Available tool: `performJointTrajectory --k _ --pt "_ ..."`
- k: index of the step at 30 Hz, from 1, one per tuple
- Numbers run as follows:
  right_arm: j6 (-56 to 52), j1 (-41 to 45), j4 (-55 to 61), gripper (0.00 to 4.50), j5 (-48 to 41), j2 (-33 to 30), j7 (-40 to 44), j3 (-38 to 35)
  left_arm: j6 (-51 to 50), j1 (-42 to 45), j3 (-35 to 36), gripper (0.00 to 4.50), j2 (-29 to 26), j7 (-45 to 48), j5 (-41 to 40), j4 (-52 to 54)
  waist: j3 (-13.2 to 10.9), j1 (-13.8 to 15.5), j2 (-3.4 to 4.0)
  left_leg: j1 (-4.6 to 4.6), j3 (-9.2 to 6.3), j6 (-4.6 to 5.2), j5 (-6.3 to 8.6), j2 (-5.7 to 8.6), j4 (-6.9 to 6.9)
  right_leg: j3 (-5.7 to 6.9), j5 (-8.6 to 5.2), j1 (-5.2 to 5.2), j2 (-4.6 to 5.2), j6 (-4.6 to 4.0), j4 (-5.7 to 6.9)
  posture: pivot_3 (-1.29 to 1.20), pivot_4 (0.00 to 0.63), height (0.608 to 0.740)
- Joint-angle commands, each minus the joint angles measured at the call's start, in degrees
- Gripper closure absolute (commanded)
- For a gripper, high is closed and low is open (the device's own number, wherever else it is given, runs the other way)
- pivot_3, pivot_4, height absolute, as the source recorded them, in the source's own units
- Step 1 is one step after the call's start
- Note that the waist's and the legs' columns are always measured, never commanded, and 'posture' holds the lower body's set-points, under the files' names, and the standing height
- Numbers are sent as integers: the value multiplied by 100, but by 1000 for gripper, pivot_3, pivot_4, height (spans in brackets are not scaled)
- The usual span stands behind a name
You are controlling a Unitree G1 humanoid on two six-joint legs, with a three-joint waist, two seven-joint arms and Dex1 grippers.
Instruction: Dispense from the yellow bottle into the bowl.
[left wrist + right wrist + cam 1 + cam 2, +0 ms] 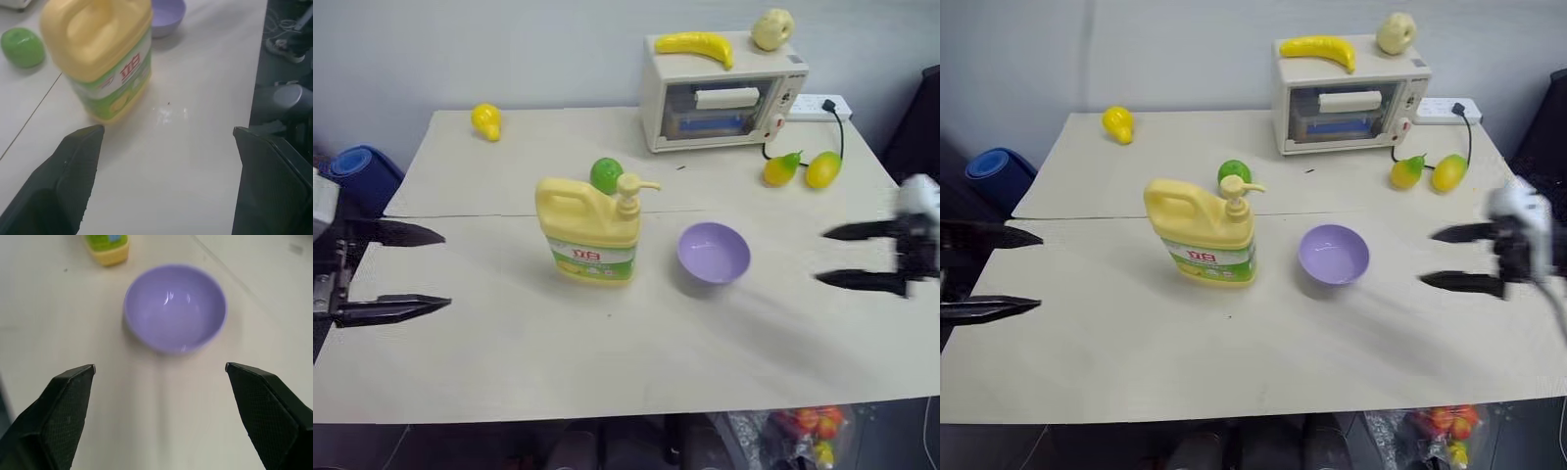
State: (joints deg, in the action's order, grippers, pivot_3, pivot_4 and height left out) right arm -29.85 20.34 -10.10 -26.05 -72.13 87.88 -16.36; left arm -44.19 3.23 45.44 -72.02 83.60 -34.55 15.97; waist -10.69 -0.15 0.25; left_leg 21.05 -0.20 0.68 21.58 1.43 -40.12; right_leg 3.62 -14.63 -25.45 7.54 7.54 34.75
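Two spread tools [396, 272] [857, 257] flanking bottle [588, 232], bowl [714, 252]

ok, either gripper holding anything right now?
Nothing held. Left gripper and right gripper are open, apart from the yellow bottle and the bowl.

A small cream toaster oven [722, 103] stands at the far edge of the surface [607, 362], toward its right corner. On its roof lie a banana [697, 44] and, at the right end, a pale apple [771, 28]. Just right of the oven, near the far right corner, a white power strip [820, 105] holds a black plug [828, 106], and two yellow-green mangoes [803, 168] sit side by side in front of it. A yellow pear [486, 120] rests near the far left corner. A green ball-shaped fruit [604, 173] sits mid-surface. A blue roll [360, 174] lies off the left edge.
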Motion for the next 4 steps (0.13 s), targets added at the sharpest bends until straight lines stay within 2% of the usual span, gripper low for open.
performJointTrajectory --k 1,4 --pt "32 -83 -186 41 -238 -207 252 -435 136 -146 437 0 -93 108 141 -211 0 -21 -2 -4 3 0 0 -3 -2 -1 1 2 0 -1 3 0 150 740" --pt "47 -28 -253 41 -307 -189 157 -527 178 -216 502 0 -71 103 165 -355 0 -49 -1 -31 44 1 2 -9 1 -21 13 3 0 -15 8 0 150 740"
